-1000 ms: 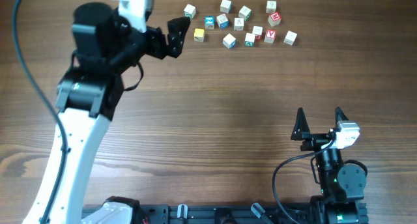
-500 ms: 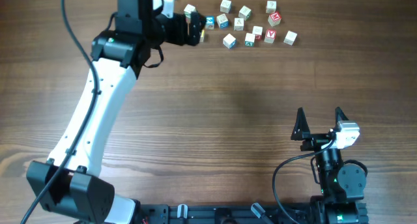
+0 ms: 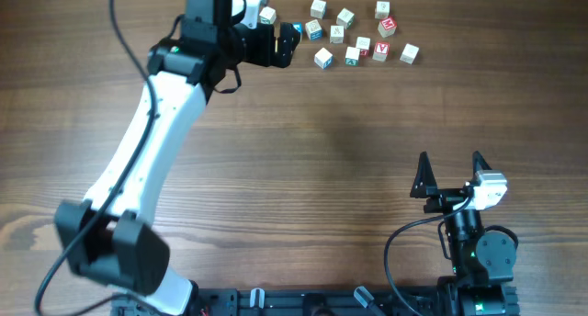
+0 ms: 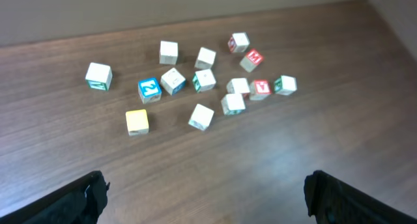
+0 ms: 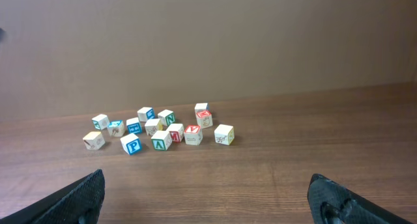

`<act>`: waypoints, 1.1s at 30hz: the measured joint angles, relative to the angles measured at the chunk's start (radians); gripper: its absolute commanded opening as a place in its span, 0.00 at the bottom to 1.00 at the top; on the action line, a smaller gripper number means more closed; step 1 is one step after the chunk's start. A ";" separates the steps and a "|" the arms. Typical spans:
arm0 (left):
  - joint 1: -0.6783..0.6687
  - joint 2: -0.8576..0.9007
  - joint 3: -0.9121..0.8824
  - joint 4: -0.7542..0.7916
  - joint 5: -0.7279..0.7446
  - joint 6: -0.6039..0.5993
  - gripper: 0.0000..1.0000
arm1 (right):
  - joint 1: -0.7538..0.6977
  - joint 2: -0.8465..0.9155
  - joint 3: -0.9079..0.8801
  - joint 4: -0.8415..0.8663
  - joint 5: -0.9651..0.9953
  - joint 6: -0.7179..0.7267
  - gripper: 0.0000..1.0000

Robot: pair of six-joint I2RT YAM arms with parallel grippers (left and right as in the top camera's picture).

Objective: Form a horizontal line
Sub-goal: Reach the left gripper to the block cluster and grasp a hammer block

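Pale cube row marked red and green, yellow cube, brown table

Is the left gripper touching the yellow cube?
Apart. The left wrist view shows the yellow cube lying ahead of the open left gripper, with a strip of table visible between the cube and both fingertips.

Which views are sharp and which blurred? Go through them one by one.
Overhead: even light, cubes small but sharp. Left wrist: cubes crisp with soft shadows; left fingers dark and sharp in the bottom corners. Right wrist: cubes distant yet legible; right fingers likewise dark, in focus.
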 measured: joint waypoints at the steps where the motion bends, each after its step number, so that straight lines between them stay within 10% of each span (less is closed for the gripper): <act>1: 0.000 0.033 0.000 0.034 0.000 0.000 1.00 | 0.000 0.000 0.000 0.000 0.000 0.000 1.00; 19: 0.000 0.503 0.000 0.470 -0.168 0.000 1.00 | 0.000 0.000 0.000 0.000 0.000 0.000 1.00; 33: -0.032 0.570 0.002 0.488 -0.172 0.001 0.23 | 0.000 0.000 0.000 0.000 0.000 0.000 1.00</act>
